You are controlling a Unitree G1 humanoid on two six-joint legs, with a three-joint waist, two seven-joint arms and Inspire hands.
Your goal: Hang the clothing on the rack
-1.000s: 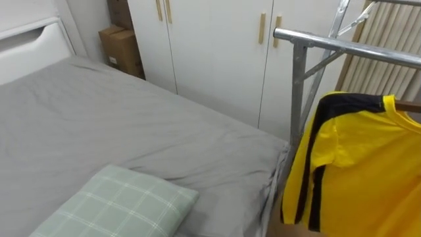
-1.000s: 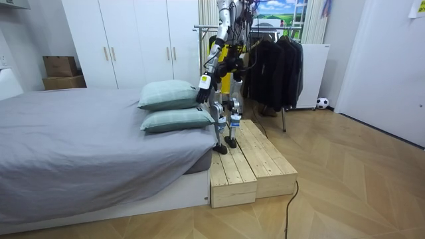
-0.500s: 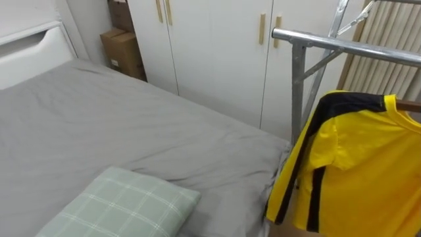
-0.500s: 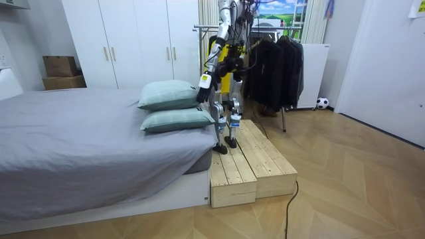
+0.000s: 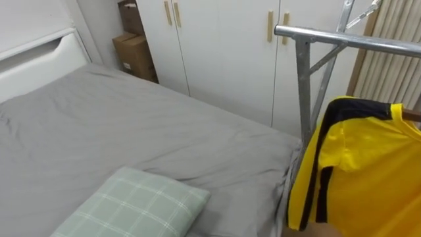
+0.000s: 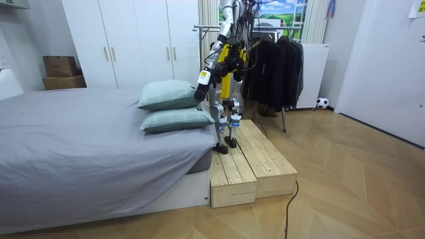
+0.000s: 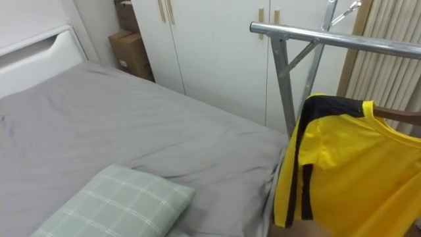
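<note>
The yellow shirt (image 5: 368, 171) is cut off at the right edge and bottom. The left hand (image 6: 201, 85), hanging beside two stacked pillows (image 6: 167, 95), is too small to tell its state. The one shirt, black-trimmed at shoulder and sleeve, hangs in front of the metal rack (image 5: 348, 41) beside the bed (image 5: 131, 131).

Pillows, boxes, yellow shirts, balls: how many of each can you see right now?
Pillows: 2
Boxes: 2
Yellow shirts: 1
Balls: 1
Total: 6
</note>
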